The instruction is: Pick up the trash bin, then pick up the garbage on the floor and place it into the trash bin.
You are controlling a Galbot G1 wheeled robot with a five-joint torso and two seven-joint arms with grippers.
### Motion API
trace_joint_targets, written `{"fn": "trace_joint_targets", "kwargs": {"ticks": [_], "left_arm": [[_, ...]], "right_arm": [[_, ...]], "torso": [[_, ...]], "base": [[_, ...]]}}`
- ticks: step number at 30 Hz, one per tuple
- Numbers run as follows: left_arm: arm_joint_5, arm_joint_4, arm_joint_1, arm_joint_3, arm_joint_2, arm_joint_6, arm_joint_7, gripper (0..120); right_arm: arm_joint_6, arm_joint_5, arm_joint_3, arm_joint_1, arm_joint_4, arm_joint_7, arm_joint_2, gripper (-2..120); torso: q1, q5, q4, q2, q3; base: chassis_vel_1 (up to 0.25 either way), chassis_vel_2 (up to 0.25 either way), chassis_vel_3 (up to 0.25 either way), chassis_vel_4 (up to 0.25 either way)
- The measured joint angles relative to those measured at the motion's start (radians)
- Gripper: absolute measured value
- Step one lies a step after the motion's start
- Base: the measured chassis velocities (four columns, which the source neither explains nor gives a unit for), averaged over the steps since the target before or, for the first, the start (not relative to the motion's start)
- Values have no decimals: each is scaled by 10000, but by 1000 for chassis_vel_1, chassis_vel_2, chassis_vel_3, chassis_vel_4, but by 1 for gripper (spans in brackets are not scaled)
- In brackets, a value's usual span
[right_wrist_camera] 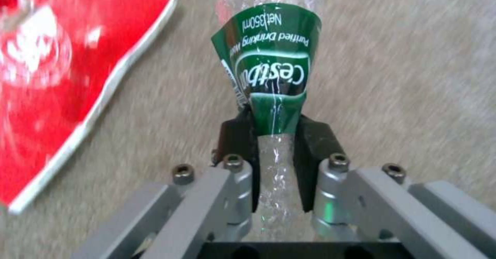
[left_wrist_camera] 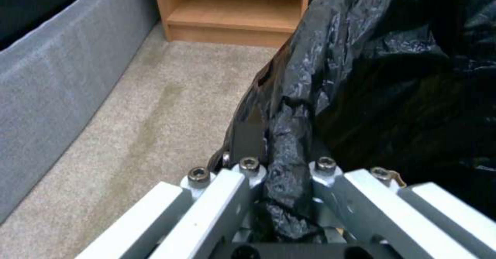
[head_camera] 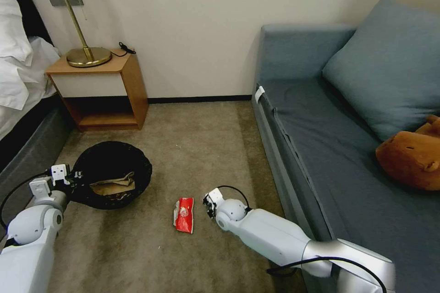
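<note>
Bottle (right_wrist_camera: 269, 69) in right hand (right_wrist_camera: 274, 135), one packet (head_camera: 184, 214) beside

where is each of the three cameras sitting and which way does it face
Head view: on the robot's head, looking forward and down at the carpet; both arms show, left gripper at the trash bin, right gripper beside the red snack packet.
Left wrist view: along the left gripper, clamped on the trash bin's black bag.
Right wrist view: along the right gripper, clamped on the clear bottle.
Shared: the packet shows in the head and right wrist views.
</note>
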Motion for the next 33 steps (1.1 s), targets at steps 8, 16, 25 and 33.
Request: {"fn": "trace_joint_targets", "kwargs": {"ticks": [8,16,25,33], "left_arm": [[-30,30,-53,72,5,-35,39,3],[-40,91,-96,161,17,-64,45,3],[-71,166,-223,286,-12,-72,46,3],[-39,234,-245,338,-77,-88,47,3]], "right_arm": [[961,-44,-9,906,291,-345,32,11],[1490,298,-256,1909,1396,-392,202,11],[1916,986,-794,2626,2437,-228,807,11],[2675,1253,-1260,2818,2317,-400,1530,11]], "torso": [[0,0,-1,0,0],[0,0,1,0,0],[0,-2,0,1,0],[-1,-2,0,1,0]], "base": [[0,0,0,0],[0,0,0,0],[0,0,0,0],[0,0,0,0]]}}
